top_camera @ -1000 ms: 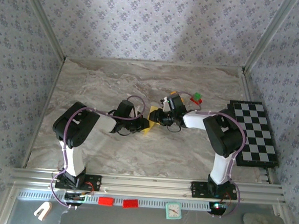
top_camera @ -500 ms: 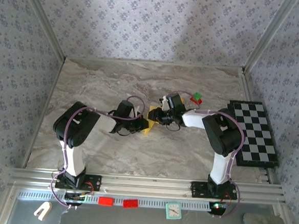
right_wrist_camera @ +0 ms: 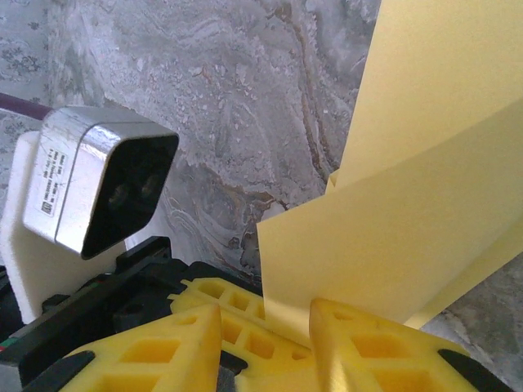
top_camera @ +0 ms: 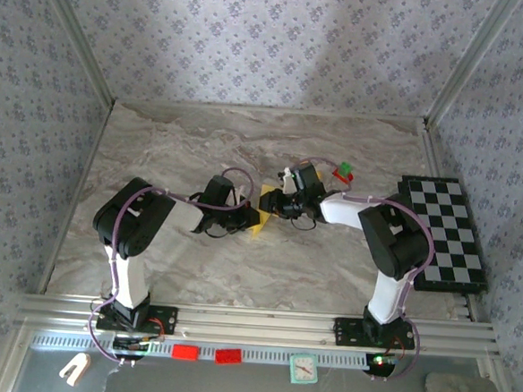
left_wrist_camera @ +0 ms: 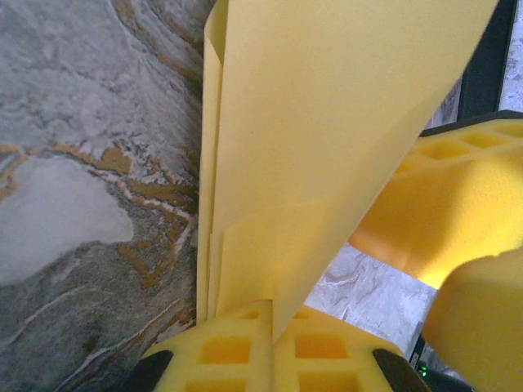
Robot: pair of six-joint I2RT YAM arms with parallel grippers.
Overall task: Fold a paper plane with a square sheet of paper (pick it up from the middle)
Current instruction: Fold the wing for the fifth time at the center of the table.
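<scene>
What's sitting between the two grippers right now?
The folded yellow paper: the top view shows it between the left gripper and the right gripper. In the left wrist view, the left one is pinched shut on its edge.

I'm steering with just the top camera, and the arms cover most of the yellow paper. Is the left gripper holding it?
Observer: Yes. On the left wrist view the left gripper is shut on the yellow paper.
Operator: Is it one flat sheet?
Observer: No, several folded layers show along its edge.
Operator: And the right one?
Observer: On its wrist view the right gripper has its fingers apart, with the paper's edge between them.
</scene>
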